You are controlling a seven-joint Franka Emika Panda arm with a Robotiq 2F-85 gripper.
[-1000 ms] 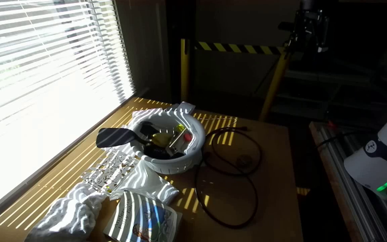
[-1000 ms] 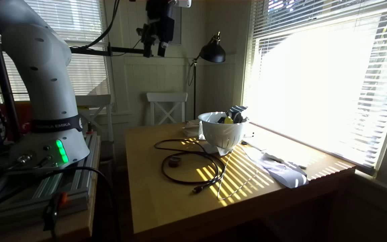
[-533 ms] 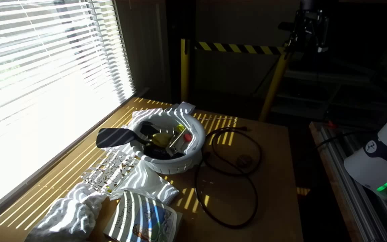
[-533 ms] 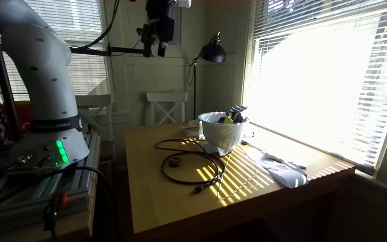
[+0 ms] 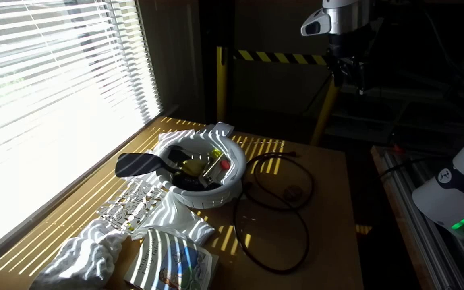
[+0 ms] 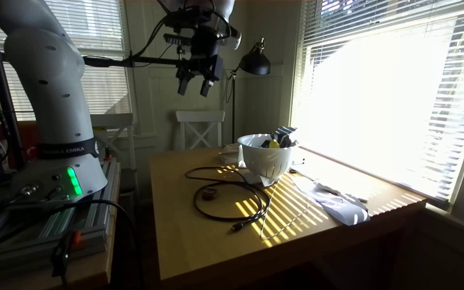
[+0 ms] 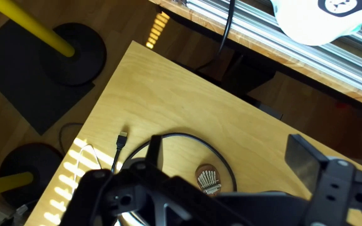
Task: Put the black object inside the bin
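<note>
I can't make out the dark things (image 5: 187, 181) in the round white tub (image 6: 265, 161), with a flat black spatula (image 5: 139, 165) leaning out; in the wrist view my black two-fingered gripper (image 7: 226, 150) covers some of the thin black cable (image 7: 181, 134). The gripper is lower than before. The cable still lies looped beside the tub on the tan wooden table (image 6: 191, 249). The fingers (image 7: 303, 163) are wide apart, in the air

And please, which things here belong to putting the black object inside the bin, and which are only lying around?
For the job:
gripper, open
bin
cable, probably the black object

Just lying about:
book
white cloth
thumb piano
spatula, also dark, but already partly inside the bin
</note>
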